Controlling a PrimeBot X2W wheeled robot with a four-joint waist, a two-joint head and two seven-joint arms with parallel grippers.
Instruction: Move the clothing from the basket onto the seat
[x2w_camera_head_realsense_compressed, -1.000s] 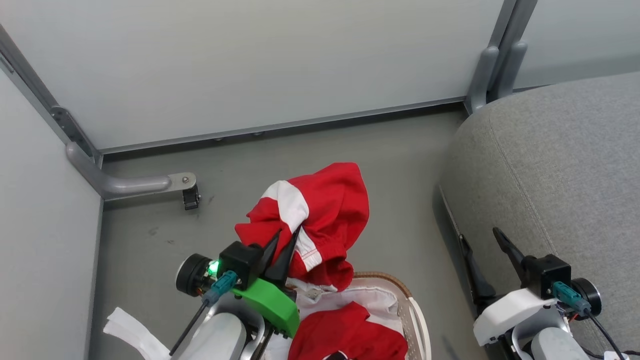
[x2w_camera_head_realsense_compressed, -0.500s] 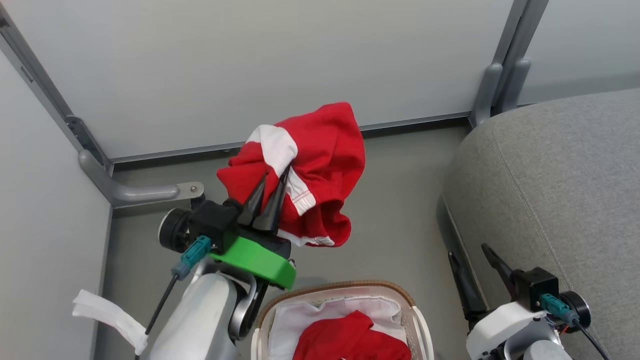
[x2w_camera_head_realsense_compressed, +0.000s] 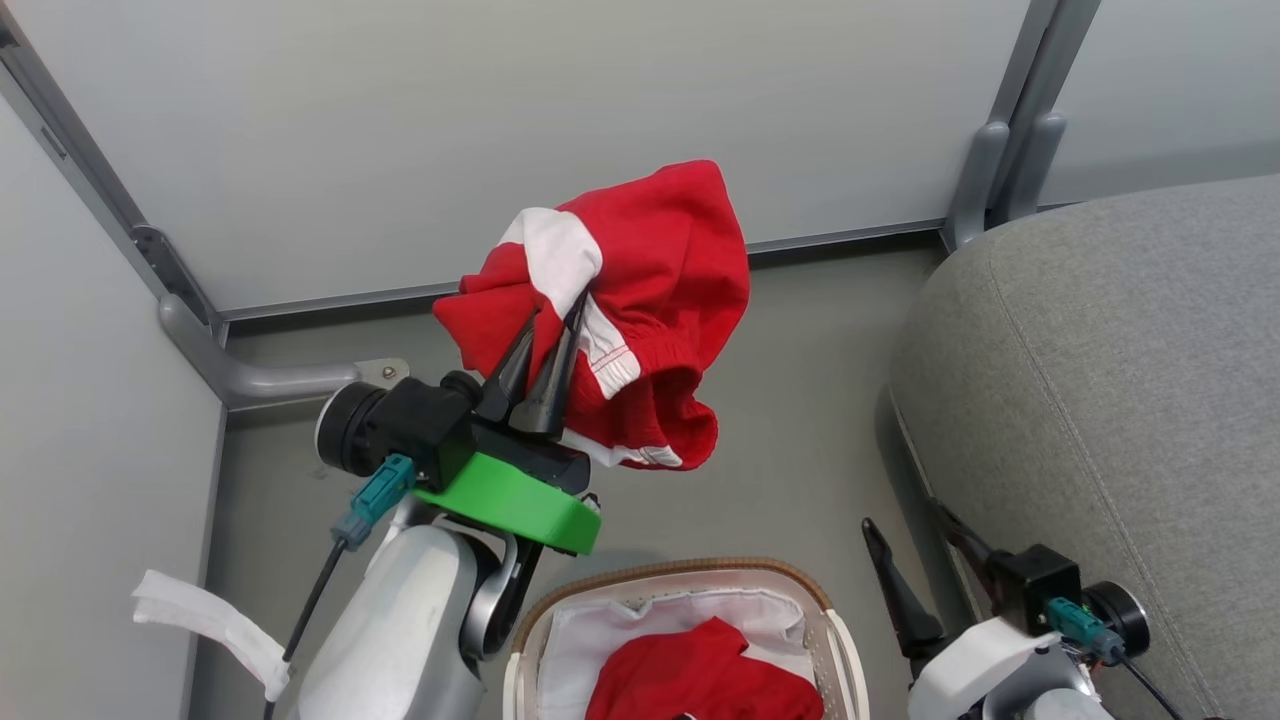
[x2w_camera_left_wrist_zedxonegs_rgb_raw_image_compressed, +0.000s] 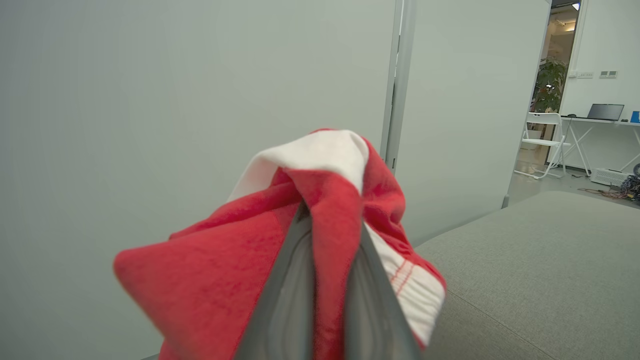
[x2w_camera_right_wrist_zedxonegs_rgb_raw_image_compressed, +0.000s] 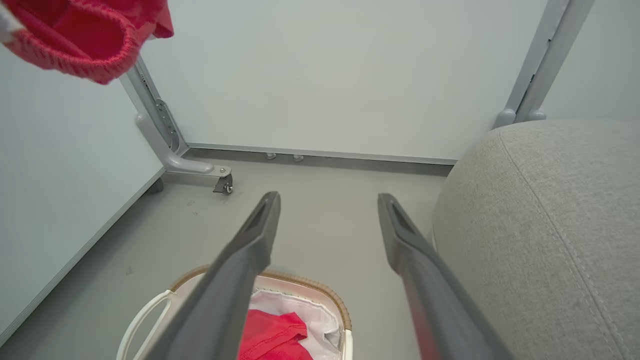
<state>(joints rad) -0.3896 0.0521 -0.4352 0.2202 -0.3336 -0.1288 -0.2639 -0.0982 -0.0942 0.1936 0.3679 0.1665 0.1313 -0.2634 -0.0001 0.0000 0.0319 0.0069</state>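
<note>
Red shorts (x2w_camera_head_realsense_compressed: 660, 260), one, bunched, a fold pinched between closed fingers of left gripper (x2w_camera_head_realsense_compressed: 556, 308), held aloft. Likely risk: narrow fold may slip out on swing toward seat (x2w_camera_head_realsense_compressed: 1100, 380), one, well right of gripper. Below gripper: basket (x2w_camera_head_realsense_compressed: 680, 572), one, holding jersey (x2w_camera_head_realsense_compressed: 700, 680), one. Right gripper (x2w_camera_head_realsense_compressed: 905, 515) spread, empty, beside seat.

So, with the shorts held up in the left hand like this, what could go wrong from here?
The left hand pinches only one fold of the shorts; the rest hangs loose, so they might slip free in transit. They hang above the floor, not the seat, so a slip would probably drop them there.
</note>
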